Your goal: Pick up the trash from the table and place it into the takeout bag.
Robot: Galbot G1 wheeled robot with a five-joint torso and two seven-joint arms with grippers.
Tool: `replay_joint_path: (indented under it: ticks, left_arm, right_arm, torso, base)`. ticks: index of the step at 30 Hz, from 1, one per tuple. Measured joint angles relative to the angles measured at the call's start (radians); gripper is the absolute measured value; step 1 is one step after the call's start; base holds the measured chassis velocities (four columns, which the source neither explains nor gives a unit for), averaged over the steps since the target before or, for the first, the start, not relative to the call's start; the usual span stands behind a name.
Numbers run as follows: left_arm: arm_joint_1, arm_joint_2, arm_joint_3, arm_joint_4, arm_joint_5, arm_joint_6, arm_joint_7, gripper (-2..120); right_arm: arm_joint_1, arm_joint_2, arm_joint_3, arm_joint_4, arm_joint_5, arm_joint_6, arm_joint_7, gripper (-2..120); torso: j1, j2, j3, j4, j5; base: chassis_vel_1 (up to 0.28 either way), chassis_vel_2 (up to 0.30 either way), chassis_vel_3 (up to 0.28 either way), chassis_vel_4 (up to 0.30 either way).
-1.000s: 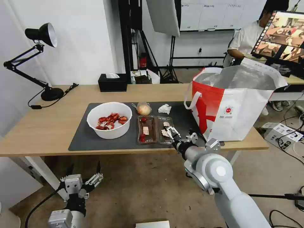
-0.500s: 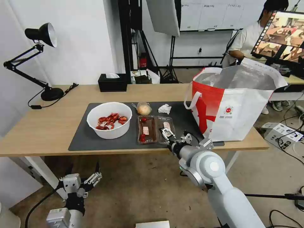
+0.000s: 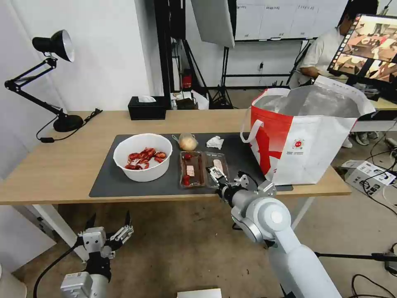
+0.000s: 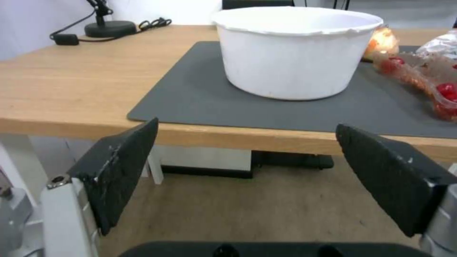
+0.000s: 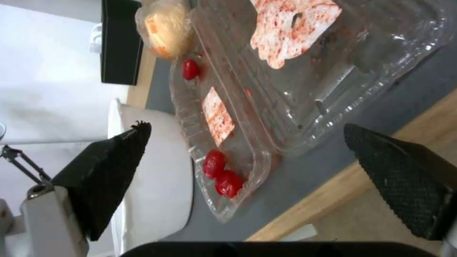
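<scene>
The right gripper (image 3: 216, 173) is hovering with its dark fingers spread apart at the near edge of the clear plastic hinged tray (image 3: 203, 169), gripping nothing. That tray is lying open on the dark grey rectangular mat (image 3: 111, 182), between the white round bowl of red crayfish shells (image 3: 142, 157) and the boxy red-and-white takeout bag (image 3: 304, 138), all on the light-wood table (image 3: 53, 165). Judged step: approach for the tray pickup. The next move likely calls for a pinch on the thin rim. The left gripper (image 3: 108, 236) is waiting in front of the table edge, fingers apart.
</scene>
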Motion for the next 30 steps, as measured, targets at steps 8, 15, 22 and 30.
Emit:
replay_joint_path:
  ticks: [8,15,22,30]
  left_arm:
    - [-0.005,0.004,0.0,0.016,0.0,-0.015,-0.001,100]
    - [-0.011,0.012,-0.002,0.018,-0.005,-0.016,-0.001,100]
    - [-0.012,0.011,-0.002,0.018,-0.006,-0.017,-0.002,100]
    - [-0.014,0.006,-0.001,0.018,-0.01,-0.019,-0.002,100]
  right_arm:
    - [0.001,0.026,0.003,-0.021,-0.027,0.005,0.008,100]
    - [0.005,0.029,0.011,-0.044,-0.055,0.028,-0.042,100]
    - [0.01,0.022,-0.004,-0.038,-0.143,0.028,-0.101,100]
    - [0.036,-0.024,-0.031,-0.044,-0.258,-0.002,-0.205,100]
  torso:
    - [0.0,0.0,0.0,0.0001,0.0]
    - [0.0,0.0,0.0,0.0,0.0]
    - [0.0,0.0,0.0,0.0,0.0]
    - [0.0,0.0,0.0,0.0,0.0]
  base:
    - [0.0,0.0,0.0,0.0]
    - [0.0,0.0,0.0,0.0]
    - [0.0,0.0,0.0,0.0]
    - [0.0,0.0,0.0,0.0]
